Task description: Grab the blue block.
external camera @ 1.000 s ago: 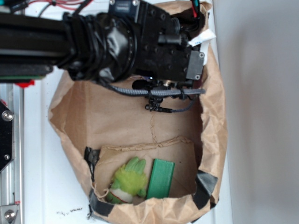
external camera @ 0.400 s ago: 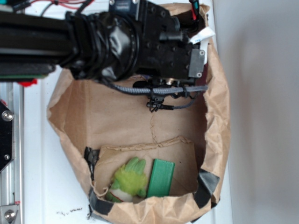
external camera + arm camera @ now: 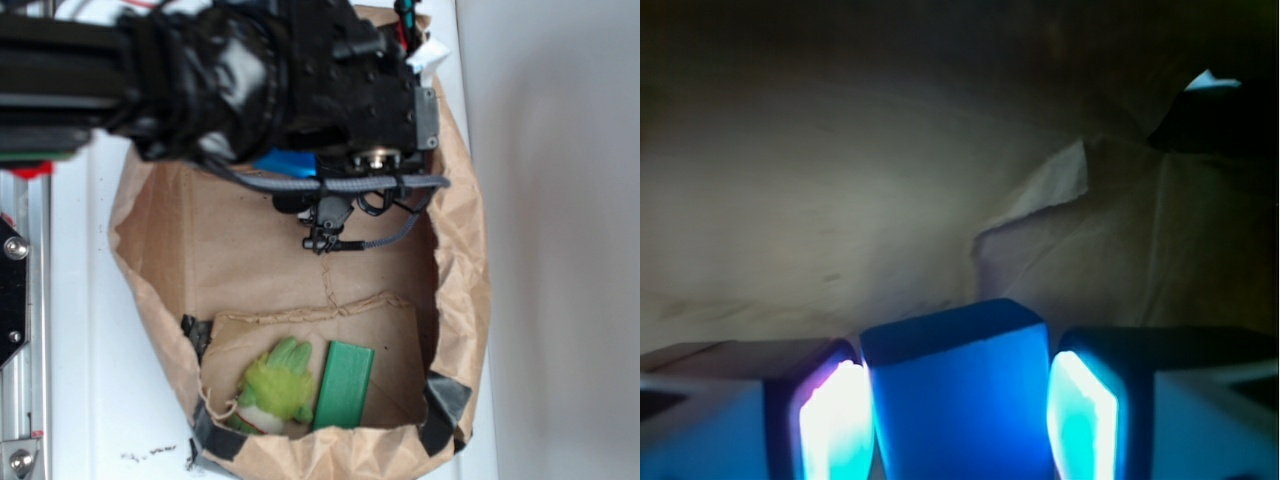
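Pincer clamps the blue block between its two fingers inside a brown paper bag.

Near the bag's front edge lie a green block and a fuzzy green toy, well apart from the pincer; the bag sits on a white bench.

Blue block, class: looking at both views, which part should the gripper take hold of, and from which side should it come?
Grip the blue block across its two narrow side edges, coming end-on as the gripper does in the wrist view: a finger flanks each edge, and the block's width fits between them. The exterior view shows only a sliver of blue.
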